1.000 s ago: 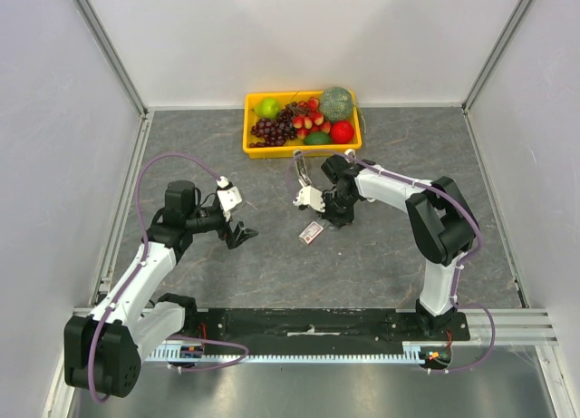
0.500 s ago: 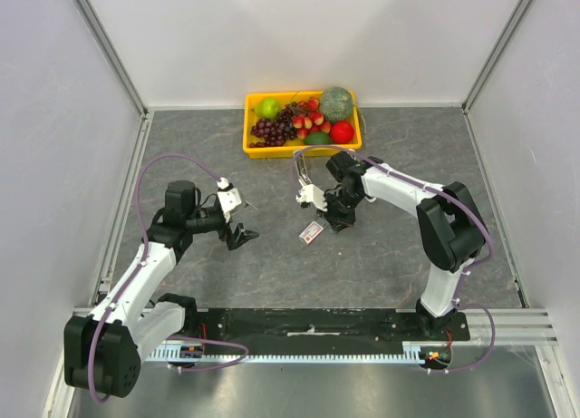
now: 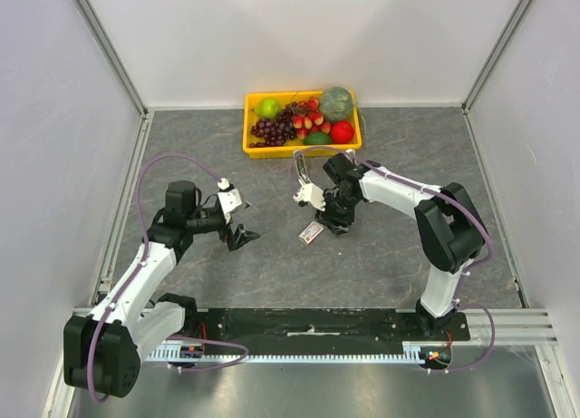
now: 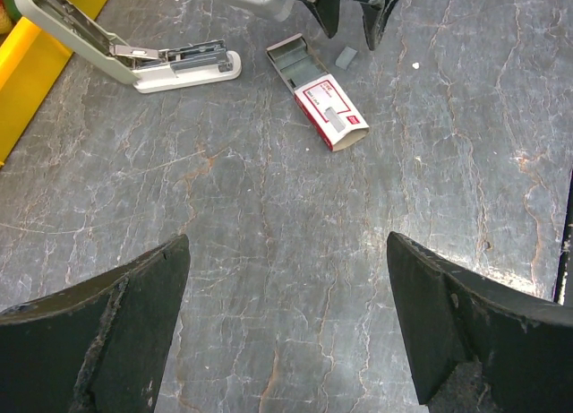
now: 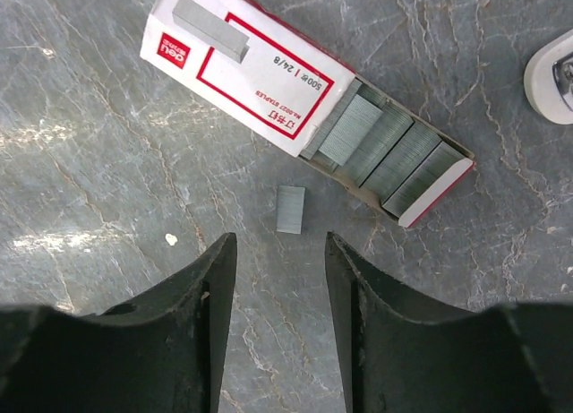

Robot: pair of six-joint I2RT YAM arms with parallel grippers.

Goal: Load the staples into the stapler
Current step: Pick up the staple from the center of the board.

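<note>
**One staple box open, one stapler open, both pairs of fingers apart**

We count one staple box (image 5: 242, 73), red and white. It lies flat on the grey worktop (image 4: 269, 252) about mid-scene, with its tray slid out at one end. In the tray we count four silvery staple blocks (image 5: 385, 144), side by side. One loose staple piece (image 5: 290, 209) lies on the worktop just beside the box, not touching it. One grey strip shows on the box lid; we cannot tell if it is printed or real.

We see one stapler (image 4: 179, 68), light grey and hinged open. It lies on the worktop near the tray end of the box and apart from it. Its raised arm reaches toward the one yellow basket (image 3: 272, 150) of fruit at the back. There is one tiny white speck (image 4: 414, 65) on the worktop near the box.

There are two arms. The right arm's fingers (image 5: 210, 288) are two, apart, with nothing between them. They point down at the worktop, and the loose staple piece lies just ahead of their gap. The left arm's fingers (image 4: 134, 314) are two, spread wide and empty. They sit over bare worktop on the left, well apart from the box and facing it.
</note>
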